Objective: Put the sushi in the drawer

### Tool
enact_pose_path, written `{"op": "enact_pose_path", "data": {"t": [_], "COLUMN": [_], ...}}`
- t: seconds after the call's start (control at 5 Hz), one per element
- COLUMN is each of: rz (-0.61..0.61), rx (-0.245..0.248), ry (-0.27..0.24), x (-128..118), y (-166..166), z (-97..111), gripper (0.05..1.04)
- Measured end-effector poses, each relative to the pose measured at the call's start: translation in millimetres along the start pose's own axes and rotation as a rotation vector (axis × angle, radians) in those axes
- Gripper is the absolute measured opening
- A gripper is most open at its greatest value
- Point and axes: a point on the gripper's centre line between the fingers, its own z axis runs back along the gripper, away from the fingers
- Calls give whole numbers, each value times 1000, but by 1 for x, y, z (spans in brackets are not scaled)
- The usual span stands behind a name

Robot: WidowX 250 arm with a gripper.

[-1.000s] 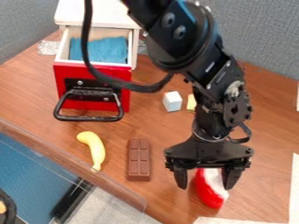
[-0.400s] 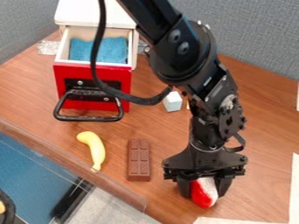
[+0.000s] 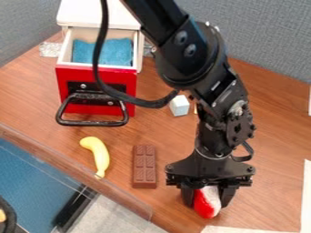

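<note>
The hand pinches the sushi low over the table. In the view, a chocolate bar lies near its left, the table edge beyond, lower left. The open drawer stands well apart, upper left; wood surface stretches right toward a white sheet.

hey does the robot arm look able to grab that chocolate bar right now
Probably not: its gripper looks closed on the red-and-white sushi. Otherwise the way seems free, since the chocolate bar lies uncovered off to one side.
</note>
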Motion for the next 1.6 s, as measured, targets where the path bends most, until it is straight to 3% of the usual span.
{"op": "enact_pose_path", "data": {"t": [0.4,0.8,1.0,1.6], "rz": [7,146,201,359], "rx": [-49,-80,-82,-29], "ry": [-60,-146,-190,-185], "x": [12,70,102,176], "y": [6,50,80,150], "z": [71,135,151,137], "gripper": [641,641,641,641]}}
